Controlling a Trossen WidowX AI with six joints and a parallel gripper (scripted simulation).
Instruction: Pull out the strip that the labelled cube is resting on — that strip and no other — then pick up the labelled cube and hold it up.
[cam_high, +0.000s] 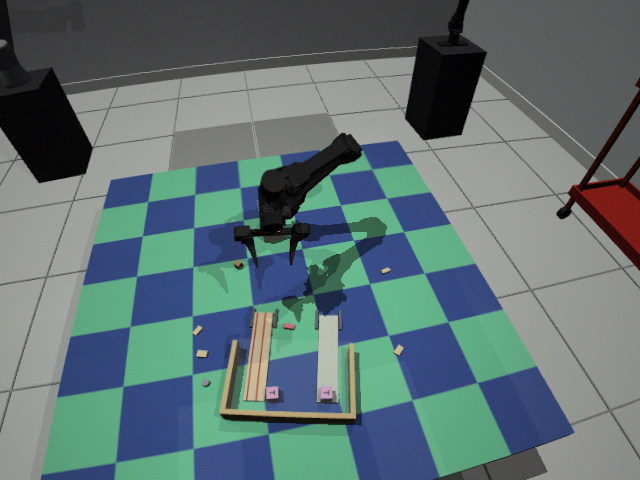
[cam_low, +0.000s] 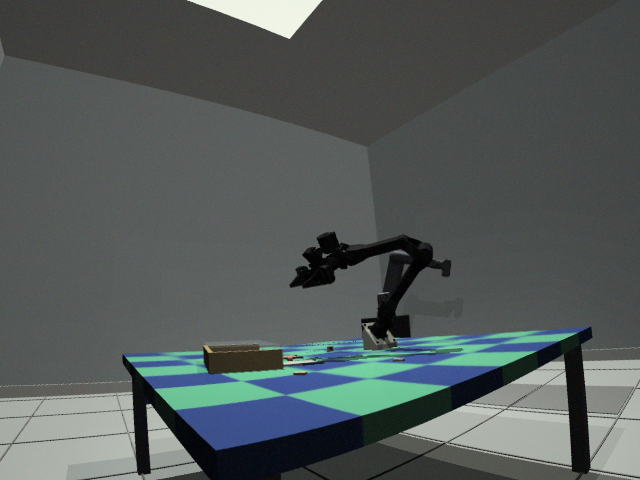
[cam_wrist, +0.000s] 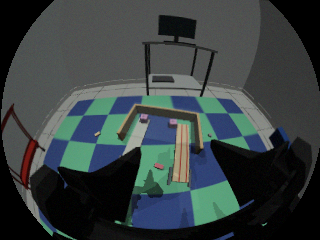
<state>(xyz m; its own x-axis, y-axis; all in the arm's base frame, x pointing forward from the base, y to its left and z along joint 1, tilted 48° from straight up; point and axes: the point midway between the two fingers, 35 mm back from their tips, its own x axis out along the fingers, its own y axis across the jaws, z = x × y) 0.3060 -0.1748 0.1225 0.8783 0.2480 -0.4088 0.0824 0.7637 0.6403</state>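
Note:
My gripper (cam_high: 273, 265) (cam_low: 298, 285) (cam_wrist: 176, 147) is open and empty, high above the table on the arm's side of the strips. A pink cube (cam_high: 326, 393) (cam_wrist: 144, 118) with a dark T-like mark rests on the far end of the plain white strip (cam_high: 328, 351) (cam_wrist: 136, 140). A similar marked pink cube (cam_high: 271, 392) (cam_wrist: 173, 123) sits beside the far end of the cream strip with red stripes (cam_high: 260, 356) (cam_wrist: 182, 155), at its edge; whether they touch is unclear. Both strips' near ends stick out of the wooden frame's open side.
The three-sided wooden frame (cam_high: 289, 414) (cam_low: 245, 360) (cam_wrist: 165, 111) surrounds both cubes, seemingly with a clear cover. Small grey guides (cam_high: 276, 318) flank the strips' near ends. A red block (cam_high: 288, 326) (cam_wrist: 159, 166) lies between the strips. A brown block (cam_high: 238, 264) and several cream blocks lie around.

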